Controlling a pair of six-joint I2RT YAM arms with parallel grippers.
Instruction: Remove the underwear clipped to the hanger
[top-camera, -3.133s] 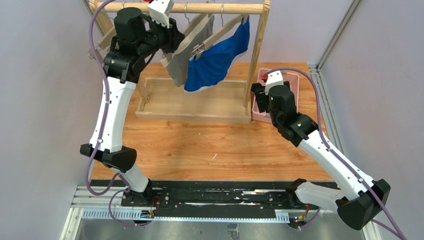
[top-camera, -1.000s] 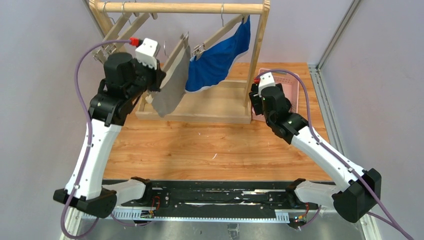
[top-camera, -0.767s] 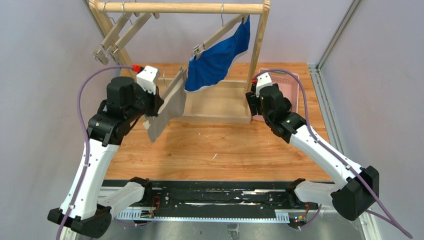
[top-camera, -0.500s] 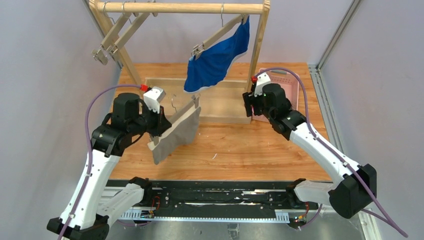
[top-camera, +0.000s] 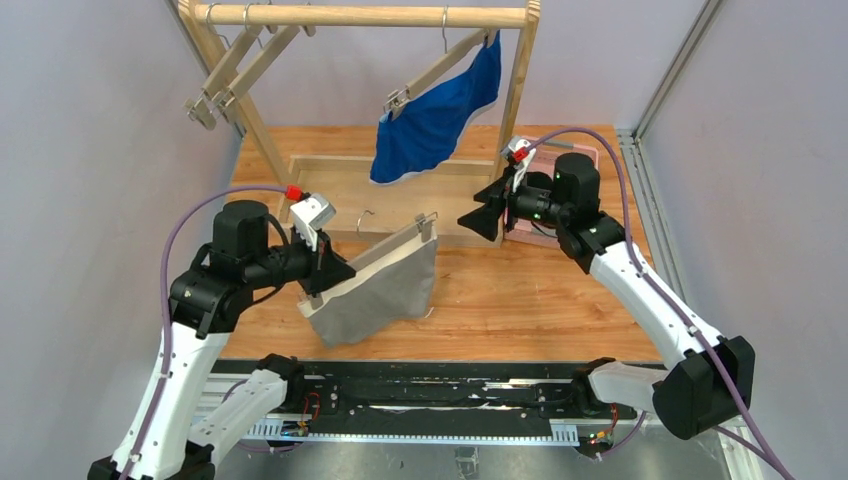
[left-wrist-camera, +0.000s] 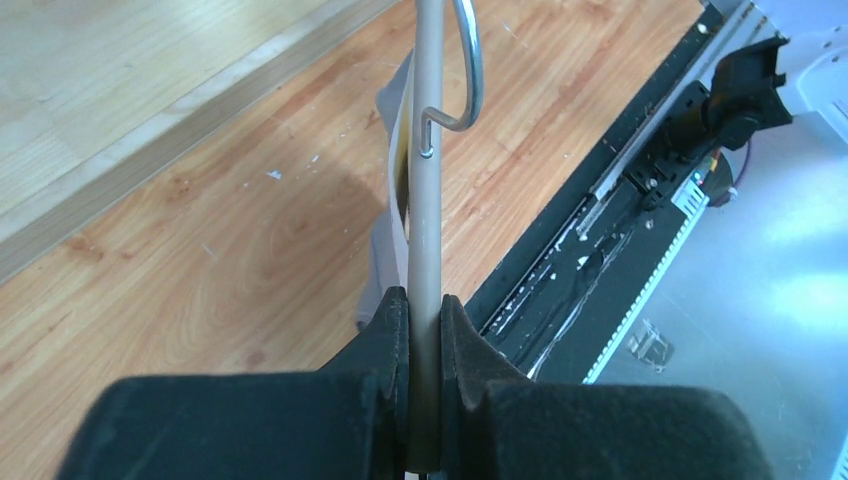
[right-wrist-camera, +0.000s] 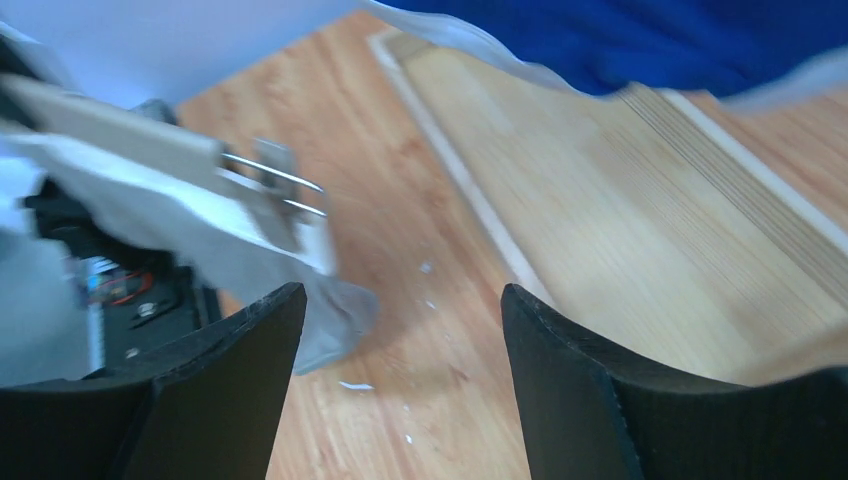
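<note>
Left gripper (left-wrist-camera: 425, 345): clamped on the wooden bar of the held hanger (left-wrist-camera: 429, 190), one black finger on each side of it.
Held hanger: off the rack, held low above the table (top-camera: 520, 300), and tilted with its far end higher. Its wire hook (left-wrist-camera: 462, 70) points away from the wrist.
Grey underwear (top-camera: 378, 295): hangs below the held hanger with the paler waistband running along the bar. A metal clip (top-camera: 428, 222) sits at the far upper corner. The cloth appears to be pinned there, though the right wrist view is too blurred to be sure.
Right gripper (top-camera: 478, 222): jaws wide apart and holding nothing. It is aimed at the clip end of the held hanger, near it but not touching.
Blue underwear (top-camera: 435, 110): clipped to a second hanger (top-camera: 440, 62) that hangs on the top rail (top-camera: 365, 16) at the rack's right end, above the rack base (top-camera: 330, 185).
Spare hangers (top-camera: 235, 65): two bare wooden ones at the rail's left end, slanting down and outward.
Pink basket (top-camera: 592, 160): on the table just right of the rack's right post, partly hidden by the right arm.
</note>
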